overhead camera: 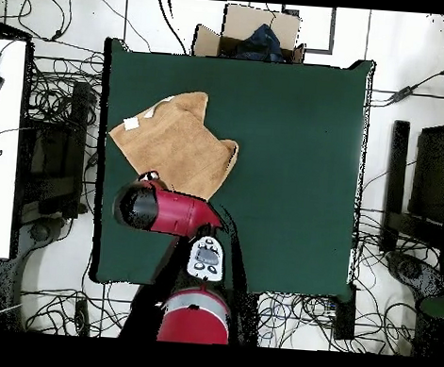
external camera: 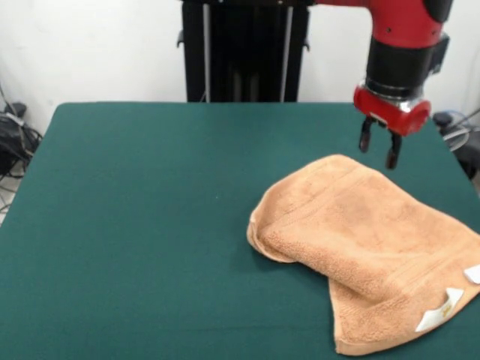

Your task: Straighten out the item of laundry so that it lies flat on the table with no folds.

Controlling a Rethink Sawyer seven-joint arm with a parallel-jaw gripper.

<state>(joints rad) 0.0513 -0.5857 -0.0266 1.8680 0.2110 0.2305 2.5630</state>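
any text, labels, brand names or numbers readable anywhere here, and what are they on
None can be read.
White tags on the towel: print, if any, too small to read.
Grey panel on the robot arm, overhead view: too blurred to read.
The gripper, the table and the cardboard box: no writing visible.

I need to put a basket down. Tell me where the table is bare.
The dark green felt table is bare across the picture's left half in the front view. The folded orange-tan terry towel and the gripper crowd the right.
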